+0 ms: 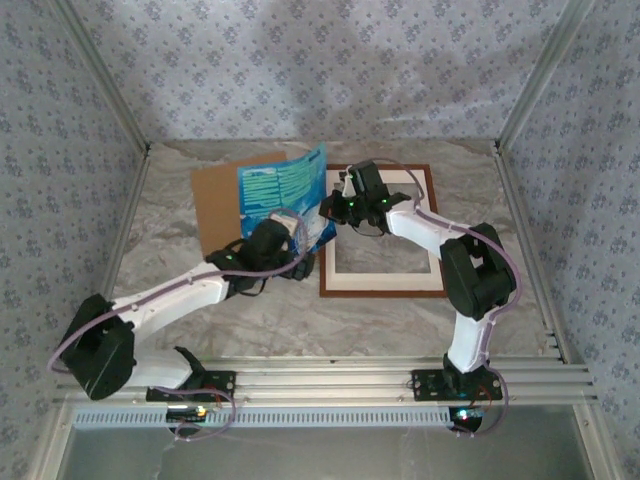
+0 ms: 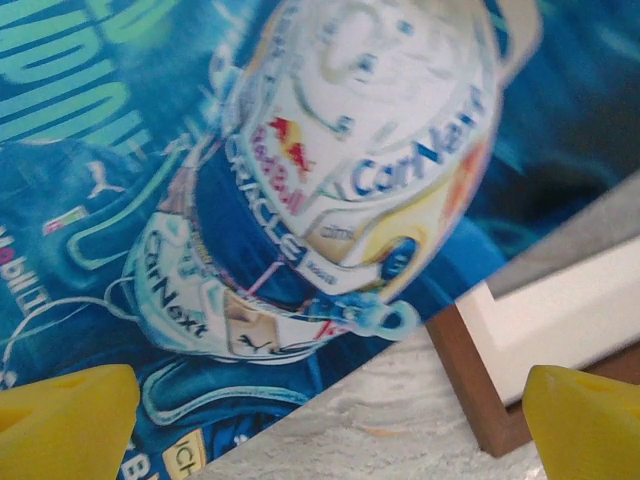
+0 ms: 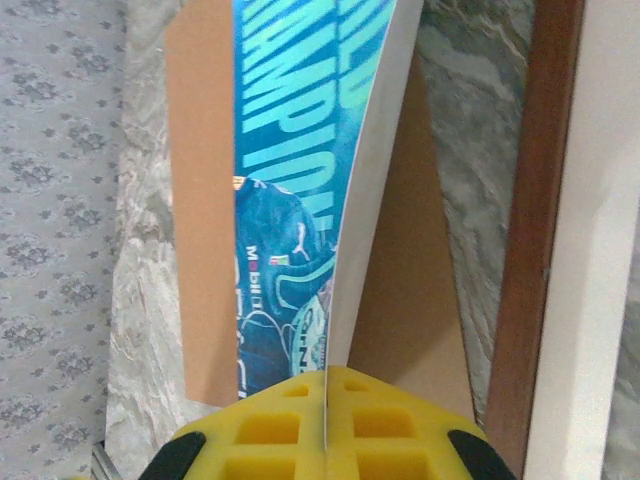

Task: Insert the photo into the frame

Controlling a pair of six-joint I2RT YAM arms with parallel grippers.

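Right tool (image 3: 325, 410): closed tight on one edge of the photo (image 3: 290, 150), the sheet pinched in the seam between its yellow pads (image 3: 270, 430).
Left tool (image 2: 320, 425): spread wide and holding nothing, its two yellow fingertips (image 2: 60, 420) poised above the photo's lower corner and a bare patch of the worktop (image 2: 380, 420).
Photo: a blue-teal print with pale lettering and a white helmeted figure, tilted up from the surface with its white back showing from the right wrist. From overhead it stands over the backing board, its right edge reaching over the frame's left bar.
Frame (image 1: 380, 292): thin reddish-brown wood, lying flat on the worktop right of centre. Its near left corner shows just beside the photo's corner in the left wrist view.
Mat (image 1: 385, 278): cream card with a cut-out window, lying inside the frame's bars.
Backing board (image 1: 215, 205): plain brown, flat on the worktop at the left, partly covered by the photo.
Arms: both reach in from the near edge, the left one angled toward the photo's lower end, the right one bent back over the frame toward the photo's right edge.
Setting: marbled grey worktop walled in by patterned panels (image 1: 300, 60).
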